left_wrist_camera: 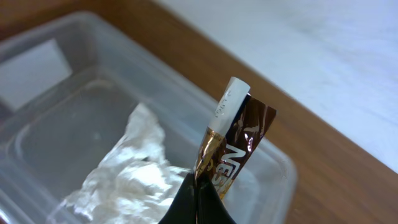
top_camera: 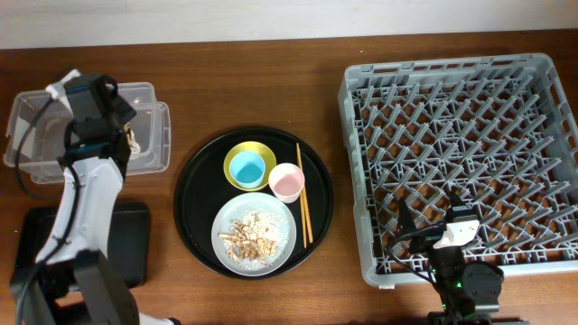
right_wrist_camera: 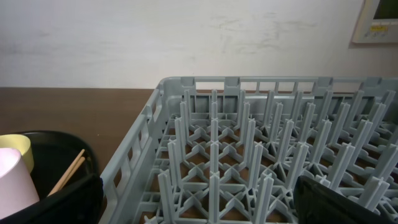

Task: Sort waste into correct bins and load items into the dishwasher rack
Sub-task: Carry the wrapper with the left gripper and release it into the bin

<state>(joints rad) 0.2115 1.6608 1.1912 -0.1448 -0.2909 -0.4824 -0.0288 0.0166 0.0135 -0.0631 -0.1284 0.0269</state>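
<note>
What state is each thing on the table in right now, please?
Left pincer: shut on wrapper, over box.
Right pincer: open.
Box: holds crumpled napkin.
Plate: carries scraps.
Blue cup: upright in bowl.
Pink cup: upright.
Chopsticks: lying on round tray.
Rack: empty.

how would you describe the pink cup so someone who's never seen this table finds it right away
Find the round black tray mid-table, left of the big grey dishwasher rack. The pink cup stands on its right half, between the yellow bowl and the wooden chopsticks. It is the only pink thing there; the blue cup sits inside the bowl.
</note>
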